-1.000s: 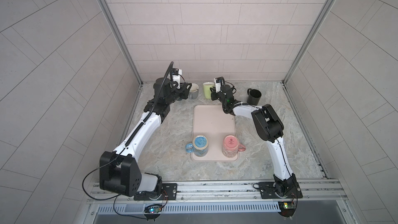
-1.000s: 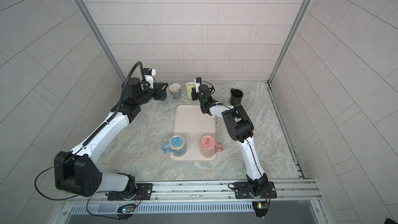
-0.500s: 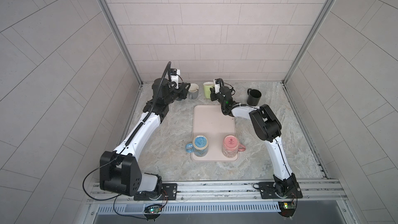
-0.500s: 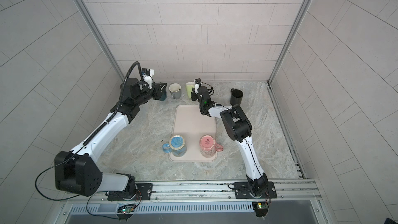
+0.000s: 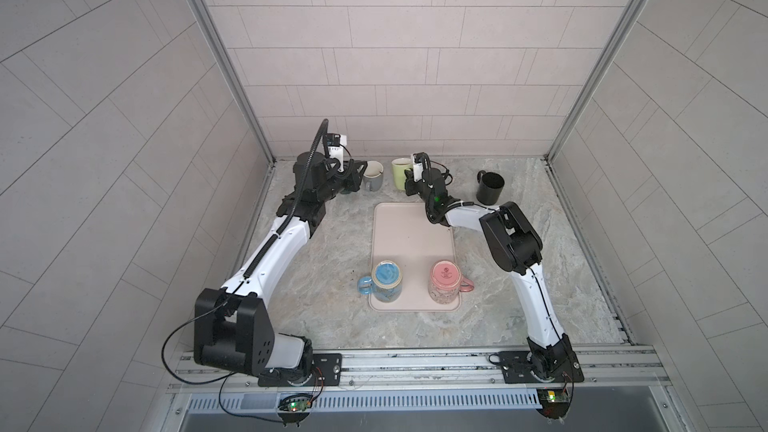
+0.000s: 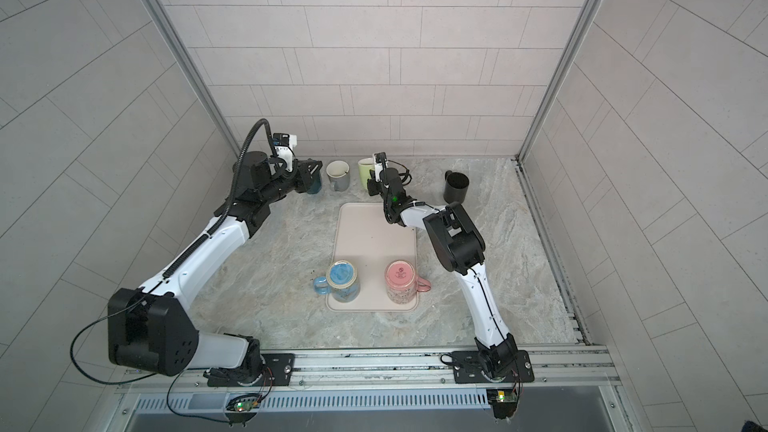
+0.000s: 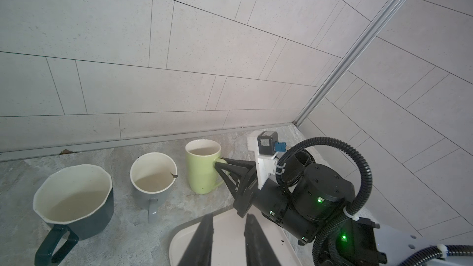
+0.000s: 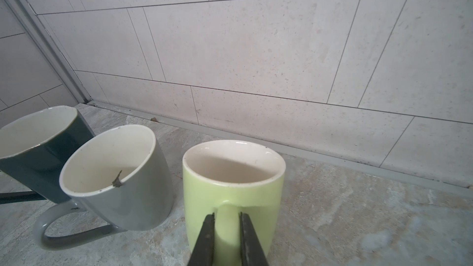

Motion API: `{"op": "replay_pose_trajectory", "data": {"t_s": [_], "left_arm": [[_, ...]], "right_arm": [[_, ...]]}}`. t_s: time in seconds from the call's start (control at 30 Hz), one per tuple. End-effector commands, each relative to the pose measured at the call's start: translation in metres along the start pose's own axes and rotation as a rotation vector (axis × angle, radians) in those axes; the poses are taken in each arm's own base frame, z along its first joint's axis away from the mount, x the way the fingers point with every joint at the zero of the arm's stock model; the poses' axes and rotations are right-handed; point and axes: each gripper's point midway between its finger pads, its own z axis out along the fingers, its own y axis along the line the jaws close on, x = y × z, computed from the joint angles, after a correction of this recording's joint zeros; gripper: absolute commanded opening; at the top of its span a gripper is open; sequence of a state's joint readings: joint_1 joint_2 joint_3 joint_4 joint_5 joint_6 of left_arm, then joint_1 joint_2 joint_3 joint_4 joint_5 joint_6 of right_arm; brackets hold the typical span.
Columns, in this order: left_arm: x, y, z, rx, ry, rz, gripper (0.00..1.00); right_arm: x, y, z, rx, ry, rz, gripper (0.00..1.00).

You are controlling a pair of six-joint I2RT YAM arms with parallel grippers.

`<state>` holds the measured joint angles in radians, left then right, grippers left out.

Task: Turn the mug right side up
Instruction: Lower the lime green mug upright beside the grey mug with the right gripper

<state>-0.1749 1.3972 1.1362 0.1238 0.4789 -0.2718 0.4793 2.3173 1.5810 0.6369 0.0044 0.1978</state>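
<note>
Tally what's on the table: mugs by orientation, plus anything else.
Upright mugs: 4 (dark teal mug, grey mug, green mug, black mug)
Upside-down mugs: 2 (blue mug, pink mug)
Tray: 1
Total: 7

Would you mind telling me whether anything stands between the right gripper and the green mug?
Nothing visible does: the right gripper is shut on the handle of the green mug. The grey mug stands beside it, apart, not between them.
</note>
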Motion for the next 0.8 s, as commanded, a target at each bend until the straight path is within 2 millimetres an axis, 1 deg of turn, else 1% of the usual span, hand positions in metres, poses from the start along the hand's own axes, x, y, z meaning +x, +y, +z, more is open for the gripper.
{"op": "replay_pose_trajectory", "data": {"t_s": [0.0,0.27,0.43,0.77], "left_arm": [[-0.001,0.0,-0.001,0.015,-0.015,0.005,0.28],[-0.001,-0.002,-0.005,0.019,-0.017,0.009,0.28],[0.0,-0.003,-0.007,0.019,-0.019,0.013,0.28],[0.001,-0.006,-0.011,0.03,-0.017,0.012,0.28]], "right_arm": [[-0.015,0.006,-0.001,-0.009,-0.077,0.004,0.0],[-0.01,0.011,-0.005,-0.014,-0.065,-0.005,0.0],[-0.008,0.012,-0.008,-0.006,-0.059,-0.01,0.08],[0.001,0.014,-0.015,-0.002,-0.036,-0.014,0.19]]}}
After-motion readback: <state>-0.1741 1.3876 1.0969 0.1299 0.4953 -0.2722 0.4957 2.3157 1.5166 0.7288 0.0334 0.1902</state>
